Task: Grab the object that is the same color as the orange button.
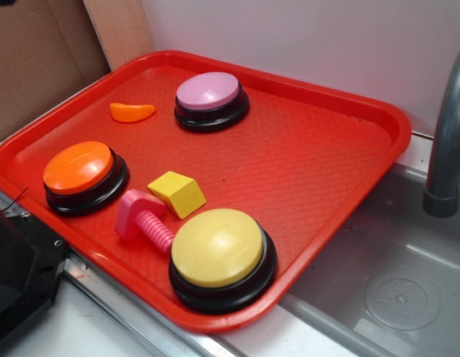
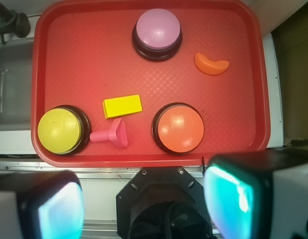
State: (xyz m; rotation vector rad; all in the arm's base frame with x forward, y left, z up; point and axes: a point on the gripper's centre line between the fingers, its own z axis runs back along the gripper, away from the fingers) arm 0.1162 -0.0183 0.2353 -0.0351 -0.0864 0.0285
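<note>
End effector [image 2: 144, 206]: seen in the wrist view only, as two blurred finger pads [image 2: 231, 199] at the bottom corners of the frame, with a wide gap between them. Fingers stand apart; nothing held. It hangs above the near edge of the red tray [image 1: 326, 163], clear of everything on it.

Orange crescent [image 2: 211, 64]: lies flat on the tray floor, ahead of the end effector and off toward the right-hand finger in the wrist view. It sits alone, near the tray's right rim there, apart from all other items. In the exterior view the orange crescent [image 1: 131, 112] lies just beside the pink-topped button [image 1: 210, 100], not touching.

Orange button [image 2: 179, 127]: closest item to the end effector, just ahead of the gap between the fingers, slightly toward the right finger. Upright, black base on tray.

Pink-topped button: farthest ahead, near the far rim.

Yellow-topped button [image 2: 61, 130]: ahead of the left-hand finger, near the tray's near left corner in the wrist view.

Yellow wedge block [image 2: 122, 106] and pink bolt [image 2: 112, 135]: between the yellow-topped and orange buttons. Bolt lies on its side, just beside the block; contact not clear.

Tray rests on a metal surface with a sink basin [image 1: 393, 290] alongside.
</note>
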